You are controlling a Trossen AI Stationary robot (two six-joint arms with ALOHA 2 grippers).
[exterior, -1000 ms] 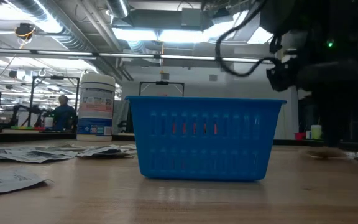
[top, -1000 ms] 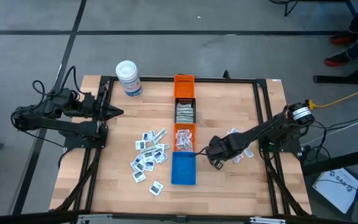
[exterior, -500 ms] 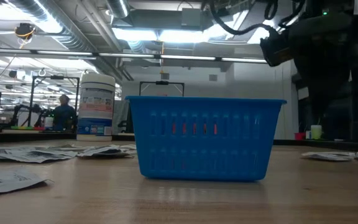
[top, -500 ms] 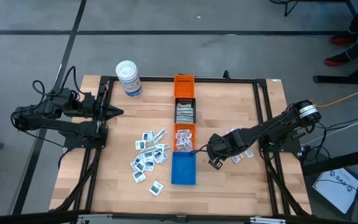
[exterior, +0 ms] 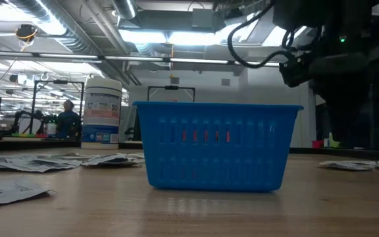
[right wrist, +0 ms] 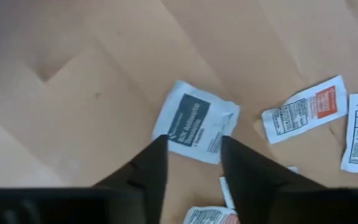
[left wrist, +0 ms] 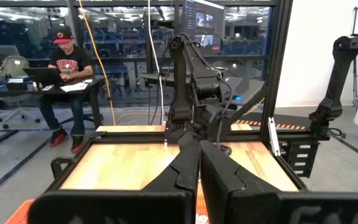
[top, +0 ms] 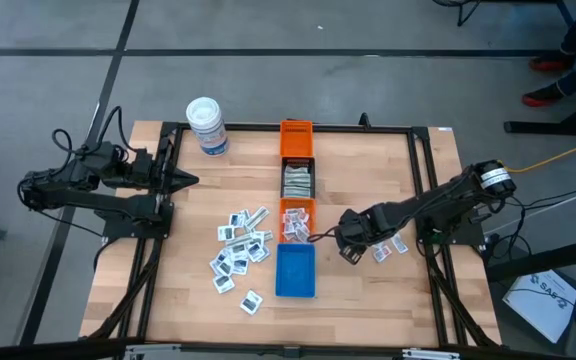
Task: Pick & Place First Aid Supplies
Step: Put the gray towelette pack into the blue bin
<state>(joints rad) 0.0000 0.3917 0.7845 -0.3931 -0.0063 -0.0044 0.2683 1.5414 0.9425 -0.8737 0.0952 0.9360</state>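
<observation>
The first aid supplies are small white packets. One cluster (top: 240, 250) lies left of the bin row and a smaller one (top: 388, 240) lies right of it. My right gripper (top: 349, 252) points down at the near-left edge of the right cluster, open. A white packet with dark print (right wrist: 196, 127) lies flat on the wood below its fingertips (right wrist: 194, 142), which stand apart above it. My left gripper (top: 184, 181) waits shut at the table's left side, level and clear of everything.
A row of bins runs down the table's middle: orange (top: 296, 135), black with pale strips (top: 298, 181), orange with packets (top: 296, 218), and blue (top: 295, 271) nearest. A white tub (top: 207, 125) stands far left. More packets (right wrist: 306, 109) lie beside the right gripper.
My right gripper has shifted a little toward the table's far edge, away from the blue bin and over the right cluster of packets.
</observation>
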